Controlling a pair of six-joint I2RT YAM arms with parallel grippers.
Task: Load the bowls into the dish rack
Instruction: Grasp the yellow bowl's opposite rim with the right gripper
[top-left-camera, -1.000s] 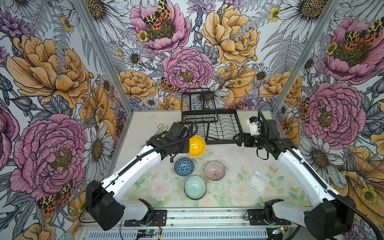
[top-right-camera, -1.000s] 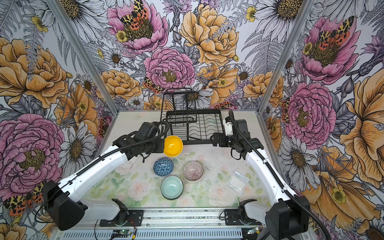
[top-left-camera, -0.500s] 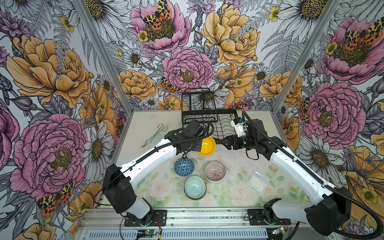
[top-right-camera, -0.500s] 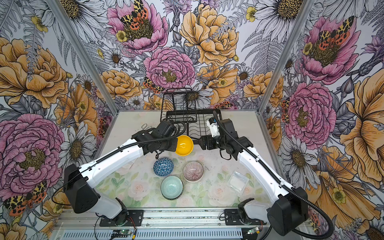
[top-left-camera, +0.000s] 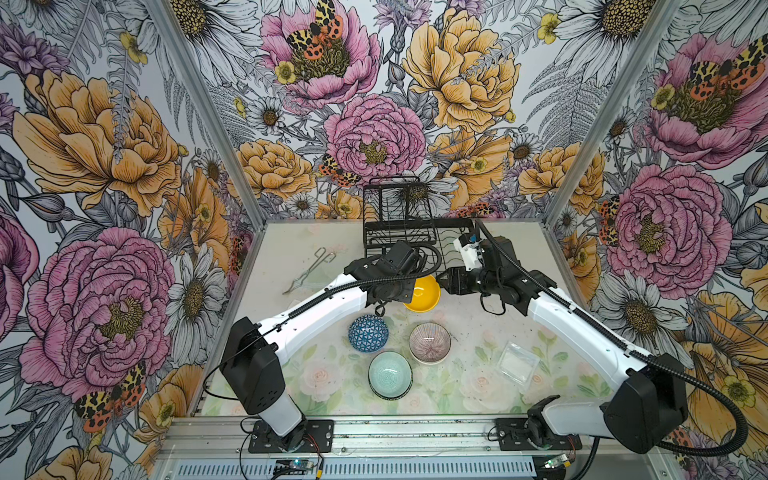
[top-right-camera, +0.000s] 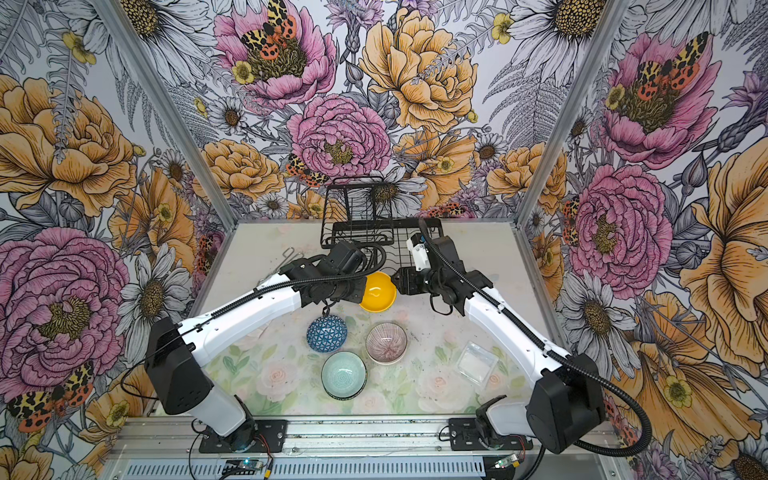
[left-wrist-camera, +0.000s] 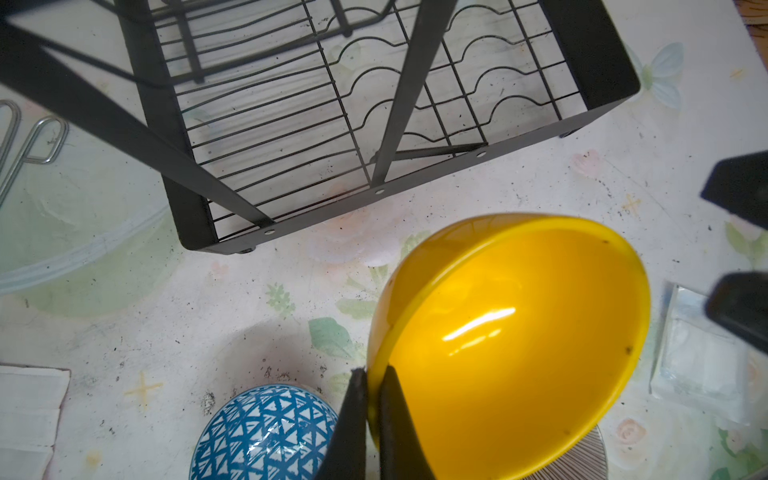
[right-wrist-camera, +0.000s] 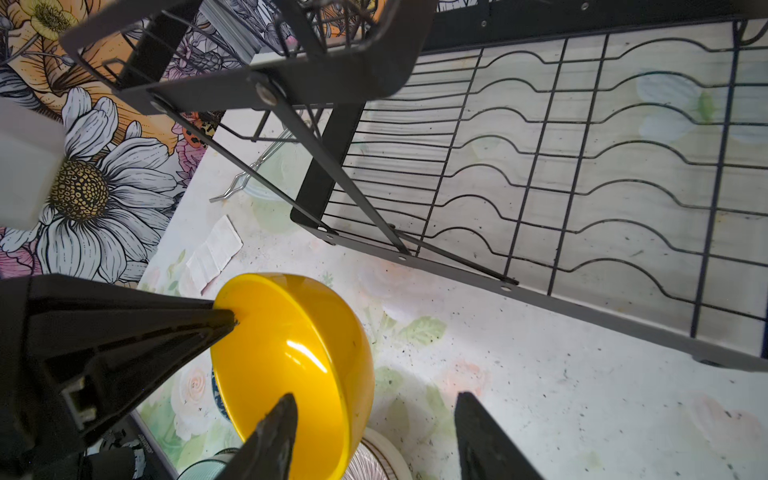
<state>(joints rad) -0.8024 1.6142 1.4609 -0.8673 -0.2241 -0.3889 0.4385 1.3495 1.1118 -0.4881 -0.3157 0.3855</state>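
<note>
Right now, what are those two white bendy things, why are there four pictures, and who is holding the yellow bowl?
Those are two robot arms. Two pictures look down from above, side by side. The other two come from small cameras on the arms' wrists. The left arm's jaws are shut on the rim of the yellow bowl, held tilted above the table in front of the black dish rack. The right arm's jaws are open, close to the bowl's other side. On the table lie a blue bowl, a pink-striped bowl, a teal bowl, a clear tub and metal tongs.
</note>
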